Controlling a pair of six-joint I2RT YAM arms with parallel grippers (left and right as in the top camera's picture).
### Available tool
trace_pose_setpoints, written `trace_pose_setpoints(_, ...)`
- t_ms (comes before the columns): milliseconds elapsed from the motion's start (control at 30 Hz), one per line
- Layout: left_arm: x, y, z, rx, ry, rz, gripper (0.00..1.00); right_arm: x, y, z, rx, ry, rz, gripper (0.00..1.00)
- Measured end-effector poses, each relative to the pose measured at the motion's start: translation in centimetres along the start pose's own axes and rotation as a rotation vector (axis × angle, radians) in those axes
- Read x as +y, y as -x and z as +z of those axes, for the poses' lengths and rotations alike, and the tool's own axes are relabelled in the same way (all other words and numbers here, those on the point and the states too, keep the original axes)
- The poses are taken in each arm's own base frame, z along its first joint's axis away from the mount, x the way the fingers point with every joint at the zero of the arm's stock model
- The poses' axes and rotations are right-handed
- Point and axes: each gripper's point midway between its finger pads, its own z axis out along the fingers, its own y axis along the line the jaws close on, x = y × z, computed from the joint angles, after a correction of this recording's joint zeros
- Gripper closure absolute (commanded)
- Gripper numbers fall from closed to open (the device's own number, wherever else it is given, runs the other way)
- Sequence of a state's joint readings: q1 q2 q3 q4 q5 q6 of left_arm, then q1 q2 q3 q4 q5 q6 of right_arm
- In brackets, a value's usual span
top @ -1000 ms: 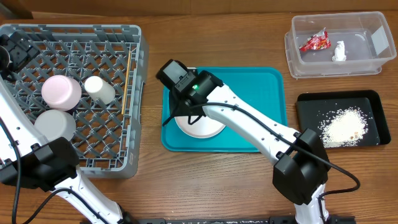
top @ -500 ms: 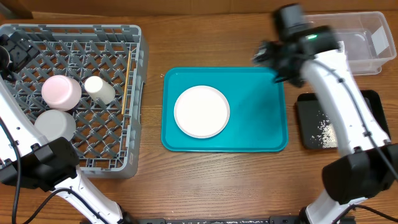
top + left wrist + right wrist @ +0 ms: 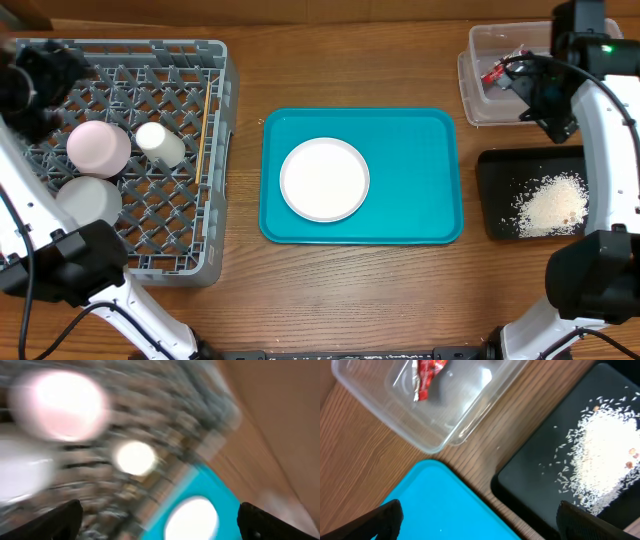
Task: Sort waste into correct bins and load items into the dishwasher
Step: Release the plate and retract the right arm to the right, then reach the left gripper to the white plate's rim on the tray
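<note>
The grey dish rack (image 3: 215, 60) at the left holds a pale pink bowl (image 3: 98, 147), a small white cup (image 3: 160, 143), a pale grey bowl (image 3: 88, 200) and thin chopsticks (image 3: 205, 130). A white plate (image 3: 324, 180) lies on the teal tray (image 3: 420, 200). My right gripper (image 3: 540, 105) (image 3: 480, 525) hangs open and empty between the clear tub (image 3: 480, 100) and the black tray (image 3: 500, 200). A red wrapper (image 3: 427, 377) lies in the tub. White rice scraps (image 3: 552, 205) sit in the black tray. My left gripper (image 3: 35, 85) (image 3: 160, 522) is open above the rack's far left corner, blurred.
In the blurred left wrist view I make out the pink bowl (image 3: 60, 405), the cup (image 3: 135, 457) and the plate (image 3: 192, 517). Bare wood shows between the rack and the teal tray, and along the near table edge.
My right arm has swung from the plate on the teal tray across to the right, over the tub and black tray. The plate stays on the tray. My left gripper has begun moving.
</note>
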State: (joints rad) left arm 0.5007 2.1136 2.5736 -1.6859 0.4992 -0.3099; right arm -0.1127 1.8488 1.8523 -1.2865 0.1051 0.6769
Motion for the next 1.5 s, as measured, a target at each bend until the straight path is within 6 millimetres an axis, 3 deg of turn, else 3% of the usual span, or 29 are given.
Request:
trace_pose_setpoints(100,-5.2,-3.7,2.6,0.153,-0.172,0.143,0.0,-0.1,0.1,0.0,0.0,0.0,0.003,0.0)
trace_pose_setpoints(233,-10.1,-12.1,8.2,0.399,-0.164,0.3,0.0,-0.1,0.1,0.0,0.0,0.0,0.002,0.0)
trace_pose_setpoints(433,-13.2,-23.6,14.8,0.568,0.051,0.551,0.0,-0.1,0.1,0.0,0.0,0.0,0.002,0.0)
trace_pose_setpoints(600,-17.2,-29.8,17.0,0.511,0.075,0.766,0.0,-0.1,0.1,0.0,0.0,0.0,0.002,0.0)
trace_pose_setpoints(800,-20.7,-36.8,17.5,0.48,0.021,0.967,0.0,-0.1,0.1,0.0,0.0,-0.001,0.002,0.0)
trace_pose_setpoints(867,-21.4,-38.5,17.8,0.45,0.02,1.022,0.05,-0.1,0.1,0.0,0.001,-0.001,0.002,0.0)
trace_pose_setpoints(967,-21.4,-40.3,18.7,0.381,0.077,1.048,0.26,-0.1,0.1,0.0,0.001,0.0,0.002,0.0)
trace_pose_setpoints(1067,-19.8,-40.7,20.1,0.311,0.191,1.036,0.29,-0.1,0.1,0.0,0.0,0.0,0.003,0.0)
trace_pose_setpoints(1133,-18.0,-40.0,21.1,0.256,0.291,0.999,0.34,-0.1,0.1,0.0,0.001,0.0,0.003,0.0)
trace_pose_setpoints(1300,-15.8,-38.4,24.0,0.165,0.37,0.919,0.42,-0.1,0.1,0.0,0.001,0.0,0.002,0.0)
trace_pose_setpoints(1500,-13.9,-39.2,27.6,0.201,0.325,0.92,0.37,-0.1,0.1,0.0,0.0,0.0,0.003,0.0)
